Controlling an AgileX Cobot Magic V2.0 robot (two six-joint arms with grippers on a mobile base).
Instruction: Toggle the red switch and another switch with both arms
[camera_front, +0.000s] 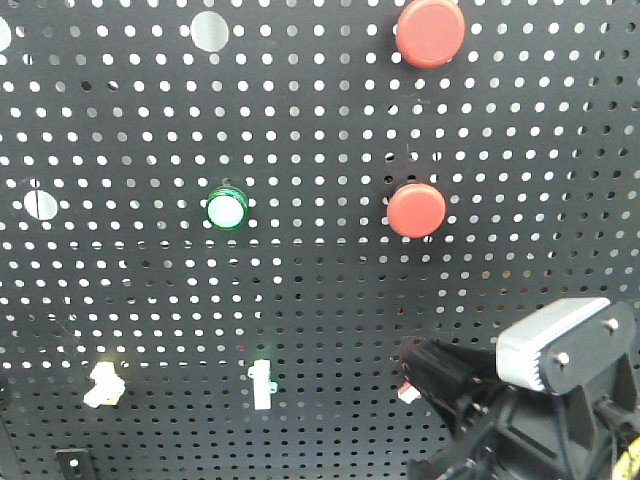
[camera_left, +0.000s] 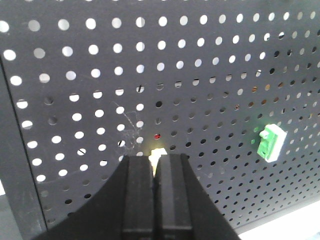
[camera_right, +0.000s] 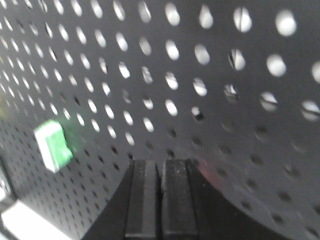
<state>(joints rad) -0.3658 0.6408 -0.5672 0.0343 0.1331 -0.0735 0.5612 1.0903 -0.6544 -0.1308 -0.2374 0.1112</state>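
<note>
The red switch (camera_front: 406, 389) sits low on the black pegboard (camera_front: 320, 300), mostly covered by my right gripper (camera_front: 418, 368), whose dark fingers lie against it. That gripper holds nothing. In the right wrist view the right gripper (camera_right: 161, 163) is shut and close to the board, and the red switch is hidden behind it. The pale yellow switch (camera_front: 104, 384) is at the lower left. My left gripper (camera_left: 155, 159) is shut, with the yellow switch (camera_left: 157, 153) just past its tips. The left gripper does not appear in the front view.
Two big round red push buttons (camera_front: 430, 32) (camera_front: 416, 209) and a green round lamp (camera_front: 226, 209) are mounted higher up. A slim white toggle with a green tinge (camera_front: 262, 383) stands between the two switches and also shows as the toggle (camera_left: 270, 141) (camera_right: 52, 145) in both wrist views.
</note>
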